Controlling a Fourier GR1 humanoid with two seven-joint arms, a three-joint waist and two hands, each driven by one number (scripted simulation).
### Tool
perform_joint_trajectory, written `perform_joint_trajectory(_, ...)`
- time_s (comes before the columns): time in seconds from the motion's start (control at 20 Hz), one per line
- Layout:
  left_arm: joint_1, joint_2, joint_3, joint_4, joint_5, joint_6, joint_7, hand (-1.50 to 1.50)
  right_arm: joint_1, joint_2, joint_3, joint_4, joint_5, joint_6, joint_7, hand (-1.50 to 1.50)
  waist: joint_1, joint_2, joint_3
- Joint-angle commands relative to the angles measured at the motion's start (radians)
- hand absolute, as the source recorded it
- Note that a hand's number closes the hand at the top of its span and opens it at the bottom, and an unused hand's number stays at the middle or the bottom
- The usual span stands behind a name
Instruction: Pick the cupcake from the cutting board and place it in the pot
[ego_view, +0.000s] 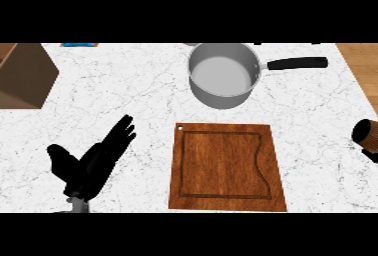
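1. I am viewing the white marbled counter (118, 100) through the head view. The wooden cutting board (227, 167) is lying at 5 o'clock from the view's centre, with its long sides running toward 12 o'clock.

2. The grey pot (224, 75) is standing at 12 o'clock from the board, apart from it. Its black handle (297, 63) is pointing toward 3 o'clock. The pot's mouth is facing the camera and showing a pale grey bottom.

3. The left hand (88, 165) is showing at 8 o'clock, well apart from the board's left edge. Its fingers (122, 131) are lying straight and close together, pointing toward 1 o'clock. The thumb (59, 154) is standing out toward 10 o'clock. This hand is gripping nothing.

4. At 3 o'clock, against the view's right edge, I am seeing a brown, ribbed, round thing, partly cut off. I am reading it as the cupcake (365, 132). It is sitting off the board, well apart from it, and outside the pot.

5. A black shape is touching the cupcake at its 5 o'clock side. I am taking it for the right hand (372, 153). I cannot tell whether it is spread, closed or pinching the cupcake.

6. A brown box (22, 75) is standing at 10 o'clock, and a small blue object (79, 45) is lying at 11 o'clock on the far edge.
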Motion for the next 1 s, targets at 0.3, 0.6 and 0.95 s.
perform_joint_trajectory(0.3, 0.013, 0.009, 0.016, 0.013, 0.014, -0.036, -0.030, 0.00, -0.166, 0.016, -0.115, -0.211, -0.243, 0.138, 0.109, 1.50, 0.018, 0.003, 0.000)
perform_joint_trajectory(0.6, -0.082, -0.032, 0.003, 0.091, -0.030, 0.001, -0.028, 0.00, -0.428, 0.015, -0.070, -0.111, -0.296, 0.178, 0.287, 1.50, 0.025, 0.007, 0.000)
perform_joint_trajectory(0.95, -0.057, -0.009, 0.006, 0.001, 0.014, -0.028, 0.055, 0.00, -0.681, 0.068, 0.050, 0.162, -0.202, 0.123, 0.302, 1.50, 0.036, 0.008, 0.000)
